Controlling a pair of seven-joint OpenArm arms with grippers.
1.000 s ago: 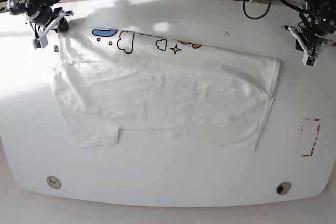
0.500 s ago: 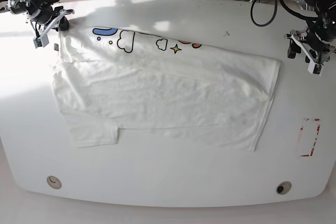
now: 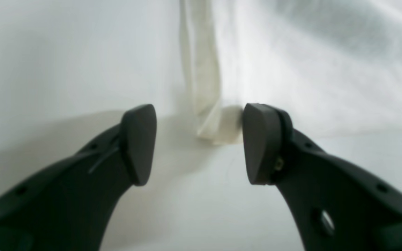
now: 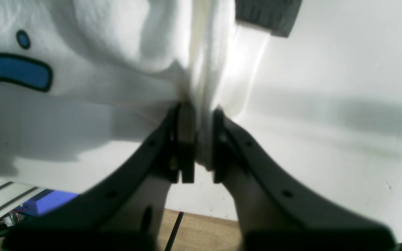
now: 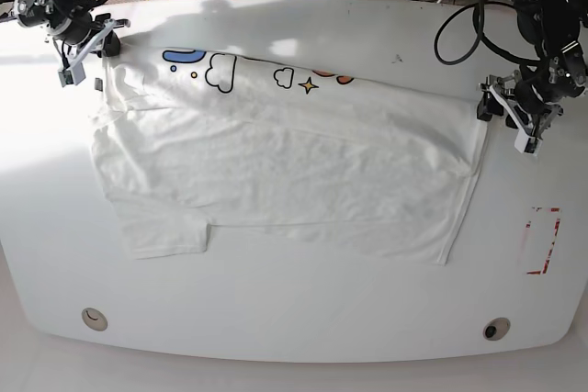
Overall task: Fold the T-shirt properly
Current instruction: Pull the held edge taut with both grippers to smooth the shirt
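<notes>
Meanwhile the right gripper (image 4: 197, 146) pinches the T-shirt (image 5: 285, 172) corner; the left gripper (image 3: 199, 143) gapes wide beside its hem.

Base cam is looking straight down from overhead, far off, taking in the whole table (image 5: 276, 319) w/ the T-shirt (image 5: 276, 162) spread on it. Left wrist cam is sitting behind the left gripper (image 3: 199, 144), very close, facing the shirt's hem corner; same corner is showing at base view's right. Right wrist cam is sitting behind the right gripper (image 4: 196, 139), close up, sharing the printed edge at base view's upper left.
</notes>
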